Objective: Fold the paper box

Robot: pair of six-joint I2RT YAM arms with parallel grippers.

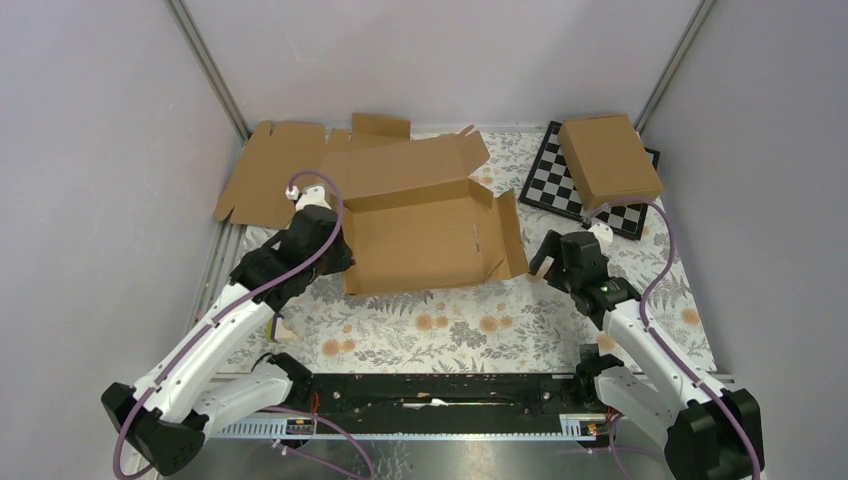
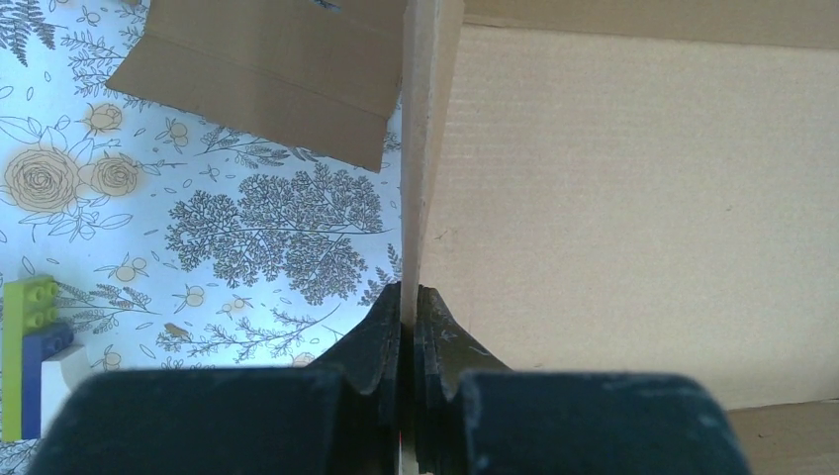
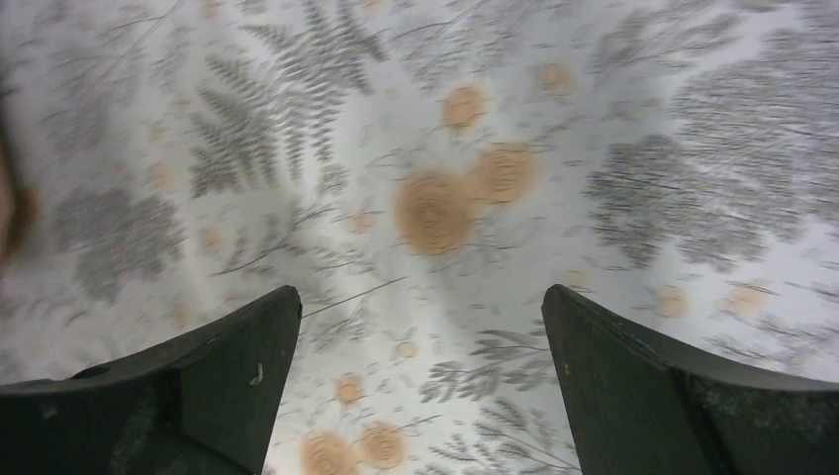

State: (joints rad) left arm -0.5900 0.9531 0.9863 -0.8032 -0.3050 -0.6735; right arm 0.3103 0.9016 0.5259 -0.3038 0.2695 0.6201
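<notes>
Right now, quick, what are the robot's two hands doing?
Left hand: closed, pinching an upright flap of the paper box.
Right hand: open, holding nothing.

White links (image 1: 200, 350), black joints (image 1: 585, 262), looping purple cables (image 1: 671, 250) and black wedge-shaped fingers (image 3: 213, 391).

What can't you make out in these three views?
- Top view: the pinch of the left gripper on the paper box is hidden under its own wrist.
- Right wrist view: blurred. The brown smear at the left edge, past the open right gripper, is unidentifiable.
- Left wrist view: the toy bricks are cut off by the frame edge.
- Top view: the other box covers much of the chessboard.
</notes>
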